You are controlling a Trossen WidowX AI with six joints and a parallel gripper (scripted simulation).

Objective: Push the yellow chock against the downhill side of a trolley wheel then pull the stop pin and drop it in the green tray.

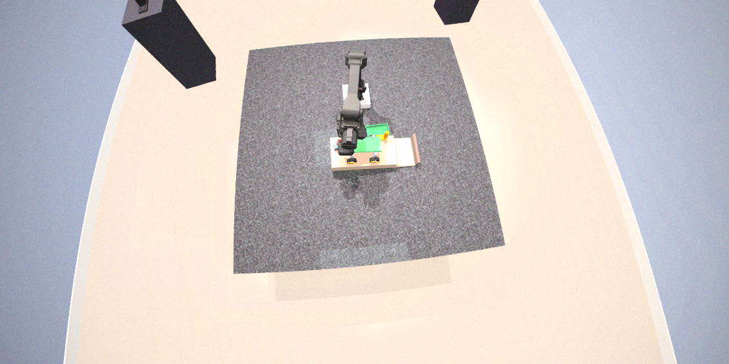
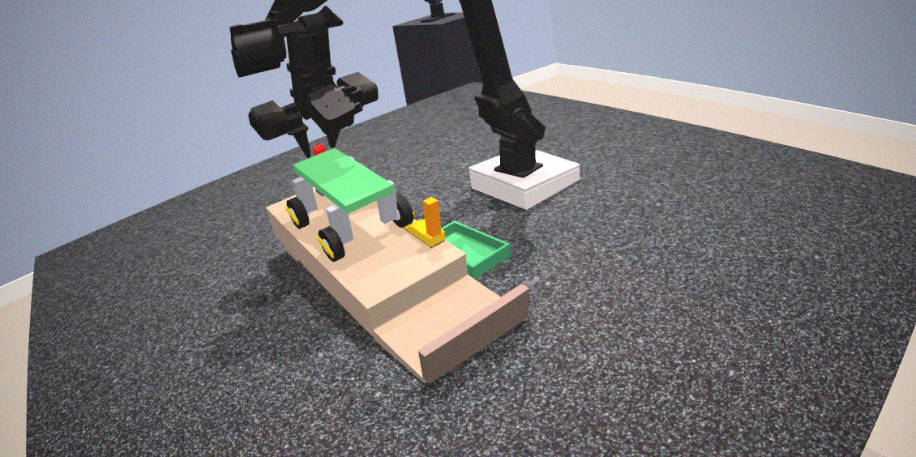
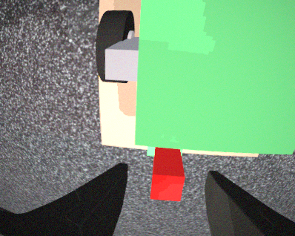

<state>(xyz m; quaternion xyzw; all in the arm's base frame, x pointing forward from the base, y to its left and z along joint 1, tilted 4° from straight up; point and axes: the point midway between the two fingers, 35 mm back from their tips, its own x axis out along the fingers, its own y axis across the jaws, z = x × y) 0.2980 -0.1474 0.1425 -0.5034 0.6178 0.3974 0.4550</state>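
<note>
Pin point(image 2: 318, 149) point(image 3: 167, 174) upright, seemingly, red head uppermost

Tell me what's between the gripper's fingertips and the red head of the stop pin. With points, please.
Nothing shows between the gripper point(image 2: 320, 151) point(image 3: 166, 171) fingertips and the red pin head point(image 2: 318, 149) point(image 3: 167, 178); the wrist view shows bare gaps either side.

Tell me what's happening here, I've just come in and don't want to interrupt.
The arm has its jaws open on either side of the red-headed stop pin, not gripping it. The yellow chock sits at a downhill wheel of the trolley, apparently against it. The pin is still to be pulled and dropped in the green tray.
</note>
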